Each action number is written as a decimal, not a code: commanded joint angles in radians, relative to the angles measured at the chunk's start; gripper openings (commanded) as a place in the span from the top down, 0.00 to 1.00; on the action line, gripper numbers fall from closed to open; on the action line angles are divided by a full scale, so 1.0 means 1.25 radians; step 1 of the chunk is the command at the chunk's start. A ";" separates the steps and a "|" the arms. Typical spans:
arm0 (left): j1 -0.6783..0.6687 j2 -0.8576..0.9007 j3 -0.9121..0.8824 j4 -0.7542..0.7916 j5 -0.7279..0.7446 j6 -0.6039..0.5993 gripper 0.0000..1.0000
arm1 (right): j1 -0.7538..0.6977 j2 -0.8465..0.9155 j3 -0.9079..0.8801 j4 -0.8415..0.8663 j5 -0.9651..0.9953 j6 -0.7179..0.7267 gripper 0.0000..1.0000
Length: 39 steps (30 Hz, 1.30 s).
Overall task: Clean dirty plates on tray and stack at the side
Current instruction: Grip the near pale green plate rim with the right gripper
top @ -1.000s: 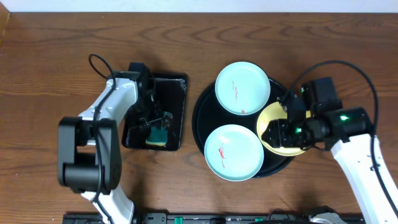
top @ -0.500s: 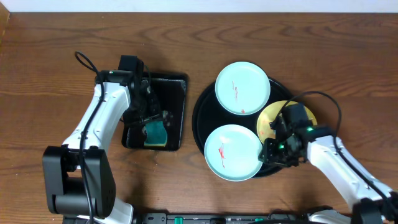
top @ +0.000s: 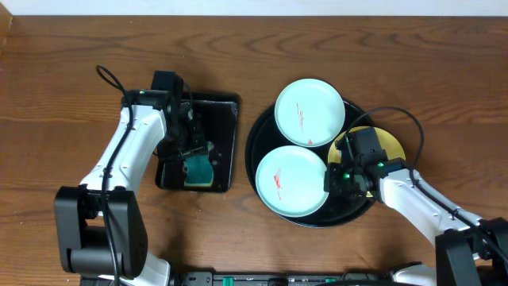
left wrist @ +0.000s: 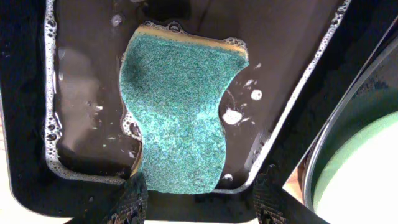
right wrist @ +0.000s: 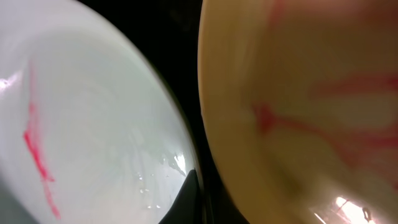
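Observation:
The round black tray holds three plates. A pale blue plate with a red smear lies at the back. A second smeared pale blue plate lies at the front. The yellow plate, streaked red, is at the right, mostly under my right arm. My right gripper is shut on the front blue plate's right rim, in the gap beside the yellow plate; both fingertips show. My left gripper hangs open over a green sponge.
The sponge lies in soapy water in a rectangular black tray left of the round tray. Bare wooden table surrounds both. A black rail runs along the front edge.
My right arm swung left and lower onto the tray and its gripper shut at the front blue plate's rim. That plate slid up and left. My left gripper opened wider over the sponge.

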State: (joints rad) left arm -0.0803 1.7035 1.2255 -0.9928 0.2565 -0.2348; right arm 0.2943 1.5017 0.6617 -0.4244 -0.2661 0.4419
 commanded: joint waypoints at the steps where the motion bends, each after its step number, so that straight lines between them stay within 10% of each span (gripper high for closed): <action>1: -0.002 0.002 0.001 -0.004 -0.005 0.013 0.44 | 0.005 0.010 0.038 0.005 0.155 0.045 0.99; 9: -0.002 0.002 -0.014 0.013 -0.005 0.013 0.39 | 0.021 0.013 0.047 -0.011 0.112 0.068 0.99; 21: -0.015 0.007 -0.221 0.237 -0.005 0.013 0.43 | 0.031 -0.046 0.072 -0.055 0.084 -0.065 0.67; 27: -0.015 0.007 -0.280 0.321 -0.005 -0.005 0.92 | 0.031 -0.121 0.102 -0.122 0.094 -0.122 0.64; 39: -0.017 0.006 -0.082 0.096 -0.032 0.004 0.93 | 0.026 -0.058 0.102 -0.168 0.108 -0.126 0.62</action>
State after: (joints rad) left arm -0.0944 1.7031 1.0149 -0.8104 0.2306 -0.2356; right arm 0.3317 1.3670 0.7788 -0.6357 -0.1406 0.3019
